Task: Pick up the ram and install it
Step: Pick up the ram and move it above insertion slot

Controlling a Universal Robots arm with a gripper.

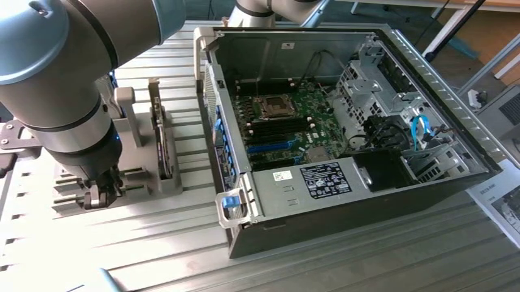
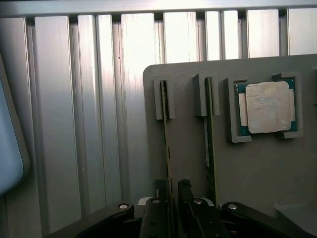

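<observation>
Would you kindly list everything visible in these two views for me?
ram: two, green, on edge in holder slots
processor: one, silver, in holder recess
holder: one, grey, on table, exterior view's left of case
case: one, black, open, on table
motherboard: one, green, inside case
table: one, silver, under everything
arm: one, grey, above holder
hand: one, black, open astride one ram

The table (image 2: 59, 124) is shiny metal with long ridges. The gray holder (image 2: 188, 163) on it looks like dull, smooth plastic. In the holder, the chip (image 2: 267, 106) has a flat, pale metal top with a worn look.
</observation>
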